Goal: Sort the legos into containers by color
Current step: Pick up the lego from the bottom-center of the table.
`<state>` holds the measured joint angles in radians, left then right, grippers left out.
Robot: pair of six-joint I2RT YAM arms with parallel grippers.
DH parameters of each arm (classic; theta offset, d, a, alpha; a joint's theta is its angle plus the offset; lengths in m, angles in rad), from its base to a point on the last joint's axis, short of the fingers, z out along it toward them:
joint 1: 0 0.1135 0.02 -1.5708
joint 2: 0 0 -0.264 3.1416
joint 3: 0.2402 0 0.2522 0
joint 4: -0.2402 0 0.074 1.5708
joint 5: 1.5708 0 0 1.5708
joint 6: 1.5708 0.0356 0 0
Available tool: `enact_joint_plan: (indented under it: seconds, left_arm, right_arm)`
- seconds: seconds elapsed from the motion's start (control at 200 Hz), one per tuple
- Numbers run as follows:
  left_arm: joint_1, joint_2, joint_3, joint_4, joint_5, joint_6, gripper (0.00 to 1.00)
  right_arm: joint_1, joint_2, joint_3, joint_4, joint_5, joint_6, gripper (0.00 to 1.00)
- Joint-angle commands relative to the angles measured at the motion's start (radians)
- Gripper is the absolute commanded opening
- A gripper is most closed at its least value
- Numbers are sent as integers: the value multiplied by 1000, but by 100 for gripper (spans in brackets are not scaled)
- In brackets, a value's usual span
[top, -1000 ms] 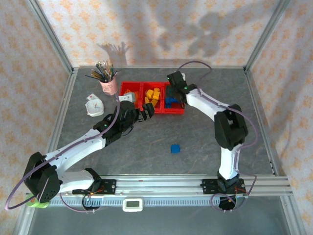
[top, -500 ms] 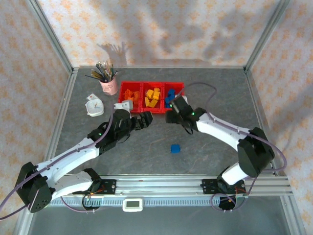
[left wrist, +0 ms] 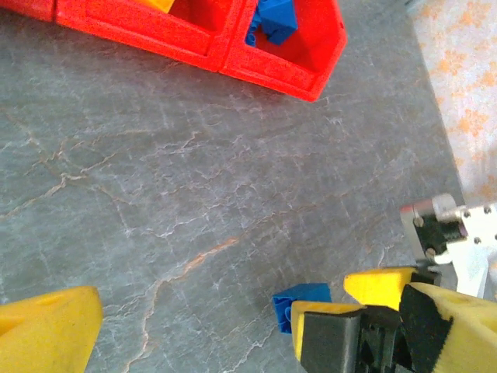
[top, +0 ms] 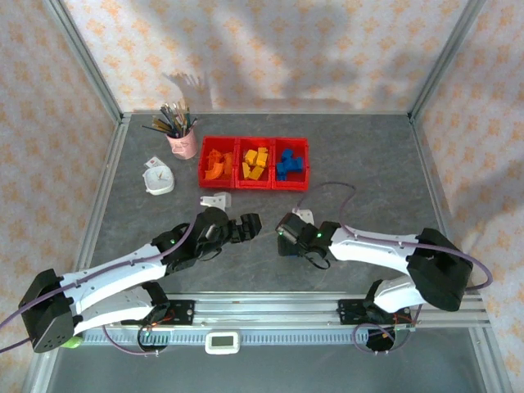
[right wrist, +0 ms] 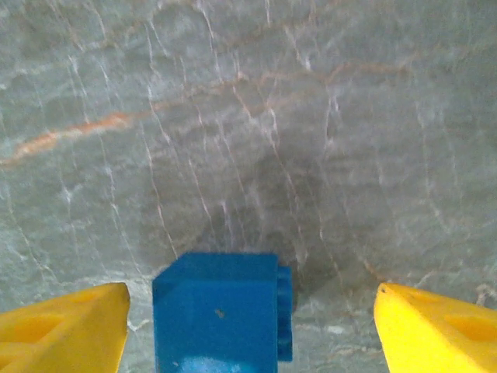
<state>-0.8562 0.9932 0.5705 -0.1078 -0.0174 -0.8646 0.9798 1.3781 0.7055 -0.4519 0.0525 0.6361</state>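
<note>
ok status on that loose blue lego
right gripper open, fingers straddling blue lego on table. left gripper open, empty, close beside. not yet grasped.

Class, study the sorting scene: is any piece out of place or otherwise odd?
One blue brick lies loose on the grey table, away from the red bins, between the open fingers of the right gripper. The other bricks seen sit in the bins, grouped by colour.

The top camera is looking down from behind the arm bases over the grey stone-patterned table (top: pixel 368 180). The left wrist camera is facing obliquely toward red plastic bins (left wrist: pixel 272 66); the right one is staring down, close. Both are catching a small blue plastic brick (left wrist: pixel 301 299) (huge at right).
</note>
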Motion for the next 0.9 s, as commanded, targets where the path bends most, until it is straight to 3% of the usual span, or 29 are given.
enact_joint_plan:
  seconds: [0.0, 0.3, 0.681, 0.896]
  left_arm:
    - [-10, -27, -33, 20, -45, -49, 99]
    - [-11, -34, -34, 5, -71, -51, 99]
    - [-10, -16, -14, 10, -75, -29, 99]
    - [2, -9, 57, -24, -105, 18, 99]
  right_arm:
    - [12, 15, -18, 38, 35, 73, 79]
    - [19, 96, 17, 87, 44, 34, 69]
    - [19, 81, 30, 85, 68, 12, 43]
    - [-58, -1, 115, 62, 61, -61, 41]
